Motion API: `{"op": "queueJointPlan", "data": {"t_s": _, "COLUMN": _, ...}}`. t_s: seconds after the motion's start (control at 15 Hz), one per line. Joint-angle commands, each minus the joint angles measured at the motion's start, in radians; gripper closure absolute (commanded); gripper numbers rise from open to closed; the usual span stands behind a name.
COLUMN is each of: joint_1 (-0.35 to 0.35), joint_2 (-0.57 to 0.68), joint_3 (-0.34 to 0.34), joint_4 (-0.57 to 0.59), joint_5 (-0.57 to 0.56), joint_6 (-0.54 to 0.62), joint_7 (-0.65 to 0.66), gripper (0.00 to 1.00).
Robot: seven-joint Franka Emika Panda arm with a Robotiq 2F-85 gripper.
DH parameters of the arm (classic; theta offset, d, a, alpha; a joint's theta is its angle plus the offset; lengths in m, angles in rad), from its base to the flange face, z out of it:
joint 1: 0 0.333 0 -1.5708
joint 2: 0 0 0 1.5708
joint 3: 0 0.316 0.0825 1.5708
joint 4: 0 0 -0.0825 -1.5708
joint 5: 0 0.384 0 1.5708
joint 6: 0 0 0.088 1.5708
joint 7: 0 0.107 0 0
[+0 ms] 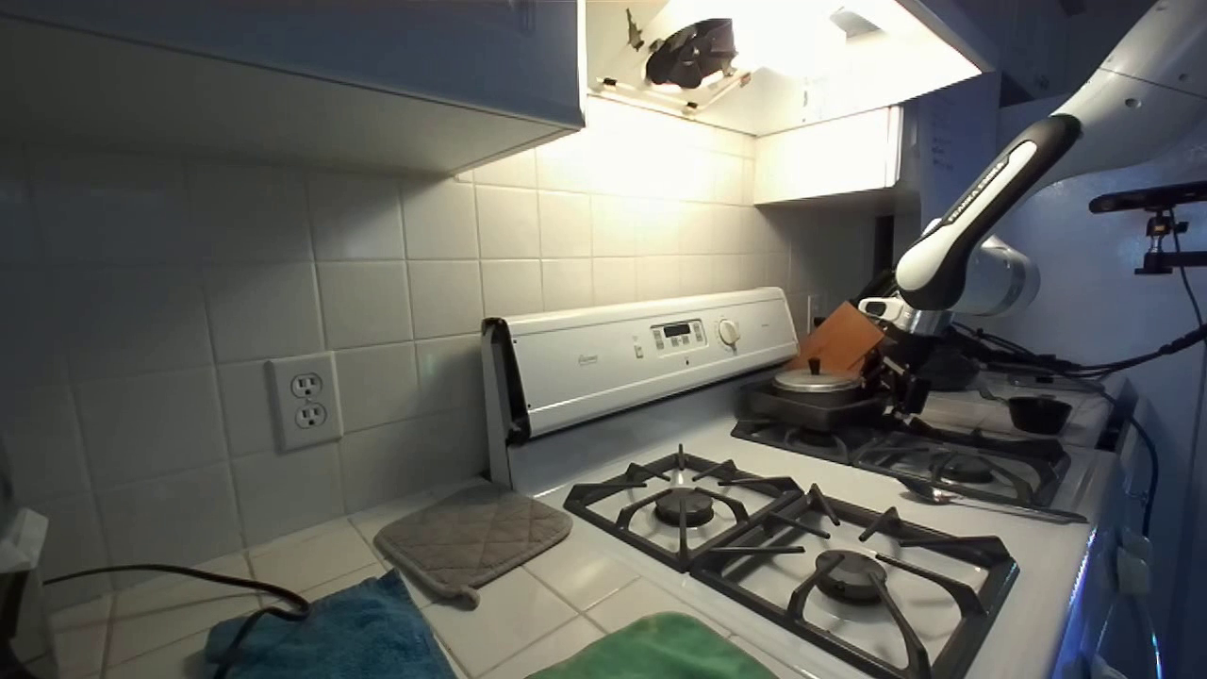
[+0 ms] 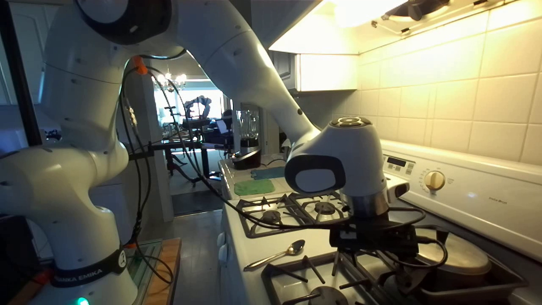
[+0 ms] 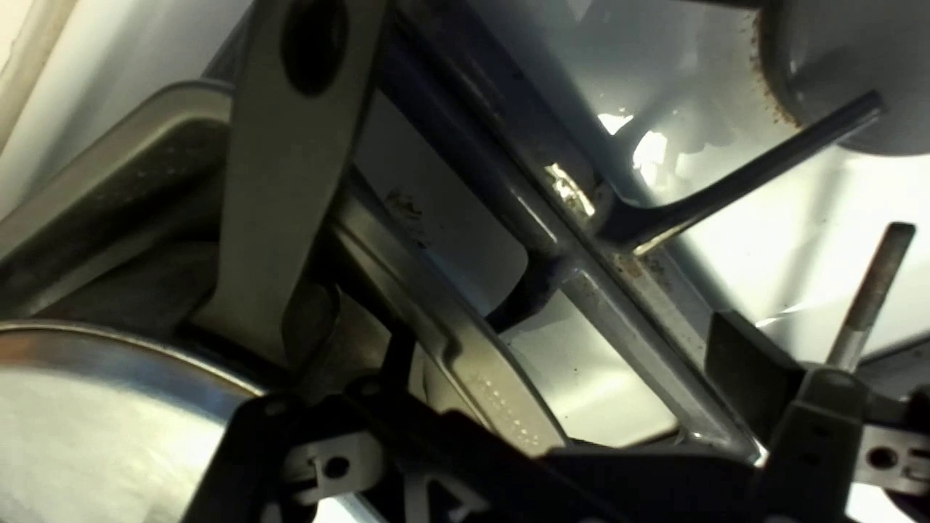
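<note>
A lidded pot (image 1: 817, 389) sits in a pan (image 3: 472, 356) on the stove (image 2: 250, 249), its straight handle (image 3: 290, 181) running toward the upper edge of the wrist view, where its end is cut off. Beside it the gripper (image 3: 574, 356), dark and hard to make out in both exterior views, stands empty with jaws parted. A lit hood (image 2: 322, 36) brightens the tiled wall (image 2: 457, 110).

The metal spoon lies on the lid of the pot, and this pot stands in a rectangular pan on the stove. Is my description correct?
Not entirely. The metal spoon is not on the lid; it lies on the white top of the stove, as both exterior views show. The rest is right: the pot stands in a rectangular pan on the stove.
</note>
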Motion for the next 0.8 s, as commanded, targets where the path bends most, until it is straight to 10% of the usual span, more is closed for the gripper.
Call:
{"op": "queueJointPlan", "data": {"t_s": 0.0, "joint_1": 0.026, "joint_2": -0.039, "joint_3": -0.046, "joint_4": -0.021, "joint_5": -0.083, "joint_6": -0.070, "joint_7": 0.098, "gripper": 0.00}}
{"op": "queueJointPlan", "data": {"t_s": 0.53, "joint_1": 0.062, "joint_2": -0.069, "joint_3": -0.099, "joint_4": -0.074, "joint_5": -0.184, "joint_6": -0.073, "joint_7": 0.259, "gripper": 0.00}}
{"op": "queueJointPlan", "data": {"t_s": 0.73, "joint_1": 0.067, "joint_2": -0.078, "joint_3": -0.100, "joint_4": -0.093, "joint_5": -0.197, "joint_6": -0.065, "joint_7": 0.314, "gripper": 0.22}}
